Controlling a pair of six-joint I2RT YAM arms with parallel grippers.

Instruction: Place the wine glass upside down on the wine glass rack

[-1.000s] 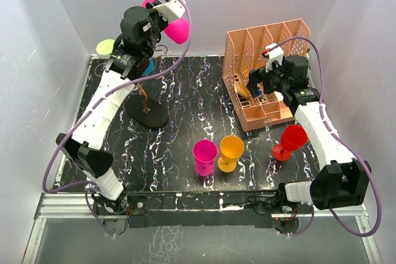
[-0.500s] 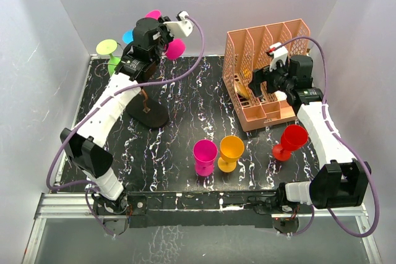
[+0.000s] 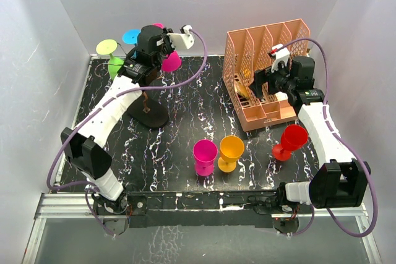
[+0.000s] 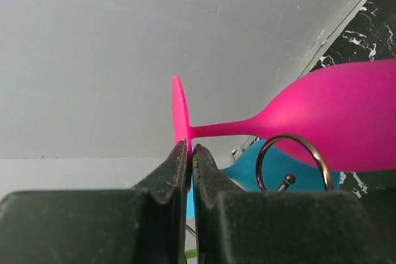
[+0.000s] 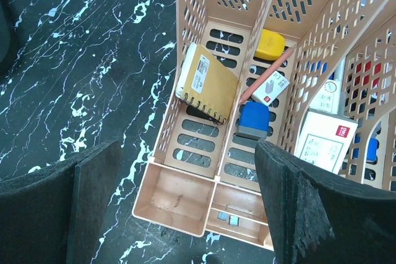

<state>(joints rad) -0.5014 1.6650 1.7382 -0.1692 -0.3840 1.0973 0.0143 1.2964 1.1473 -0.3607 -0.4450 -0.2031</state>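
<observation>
My left gripper (image 3: 158,31) is shut on the rim of the round foot (image 4: 180,112) of a magenta wine glass (image 3: 171,61). The glass is tilted, with its bowl (image 4: 346,115) pointing down and to the right. It hangs over the top of the wine glass rack (image 3: 148,115), close beside one of the rack's curled wire rings (image 4: 291,160). A blue glass (image 3: 131,36) and a green glass (image 3: 111,54) hang on the rack, feet up. My right gripper (image 3: 263,85) stands open and empty (image 5: 192,183) above the peach organizer.
The peach slotted organizer (image 3: 250,119), holding a notebook and small boxes, stands at the right. On the table in front stand a magenta glass (image 3: 205,156), an orange glass (image 3: 230,151) and a red glass (image 3: 289,141). White walls enclose the table.
My left arm has lowered the magenta glass from high near the back wall down to the rack's top, turning the bowl downward. The right arm has shifted only slightly.
</observation>
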